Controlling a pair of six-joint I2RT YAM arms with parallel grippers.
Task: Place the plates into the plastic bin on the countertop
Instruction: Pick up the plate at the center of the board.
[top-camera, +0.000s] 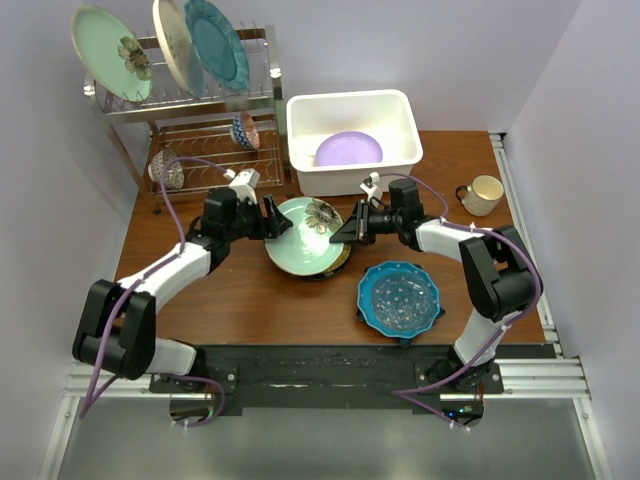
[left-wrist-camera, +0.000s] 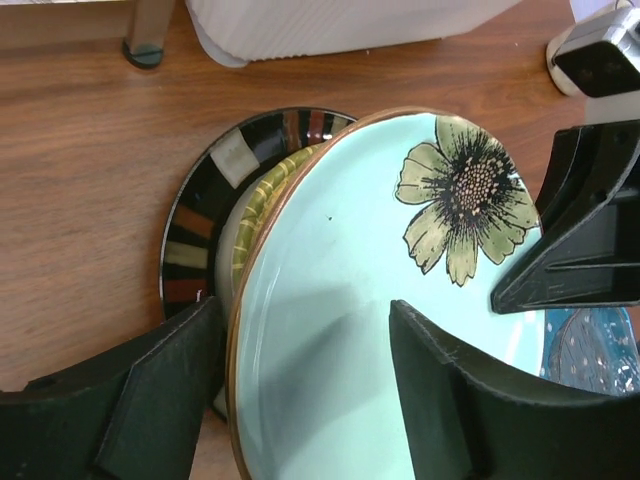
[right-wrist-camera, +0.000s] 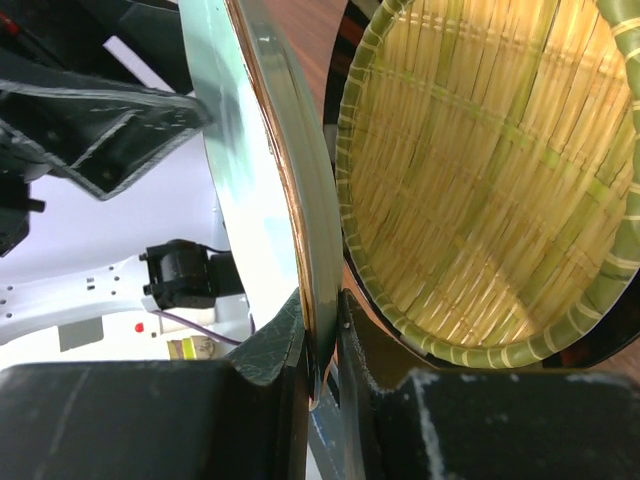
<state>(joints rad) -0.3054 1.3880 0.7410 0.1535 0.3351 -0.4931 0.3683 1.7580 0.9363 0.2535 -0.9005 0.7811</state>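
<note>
Top cam: mint plate is held tilted mid-counter, short of the bin. Left wrist: left end effector is spread wide astride its rim. Right wrist: right end effector is pinched on the thin edge only, so it could prob. be slipped & dropped onto the dark-rimmed plate.

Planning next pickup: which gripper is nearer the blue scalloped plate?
Right. The right gripper, clamped on the mint plate, is beyond the blue scalloped plate; the left gripper is farther left.
</note>
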